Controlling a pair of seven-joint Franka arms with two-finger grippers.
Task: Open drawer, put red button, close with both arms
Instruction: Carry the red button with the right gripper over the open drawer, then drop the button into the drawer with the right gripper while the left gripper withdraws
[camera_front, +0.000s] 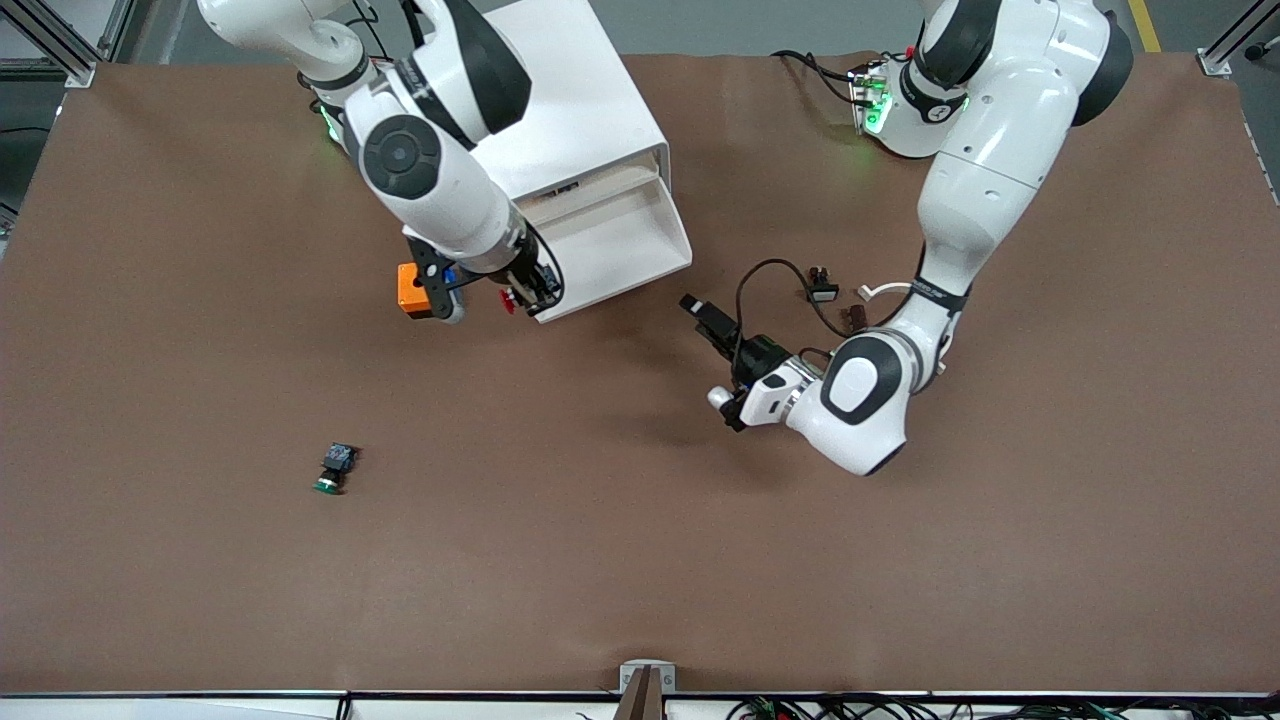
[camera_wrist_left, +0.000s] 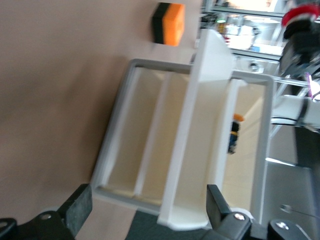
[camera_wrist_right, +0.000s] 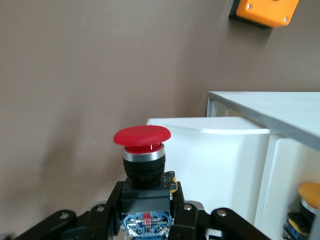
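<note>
The white cabinet has its drawer pulled out; the drawer also shows in the left wrist view and the right wrist view. My right gripper is shut on the red button and holds it up in the air just beside the drawer's front corner at the right arm's end. In the right wrist view the red cap stands upright above the gripper. My left gripper is open and empty in front of the drawer, and its fingers are spread wide.
An orange box lies beside the cabinet under the right arm. A green-capped button lies nearer the front camera. Small parts lie by the left arm. A yellow-capped button sits inside the cabinet.
</note>
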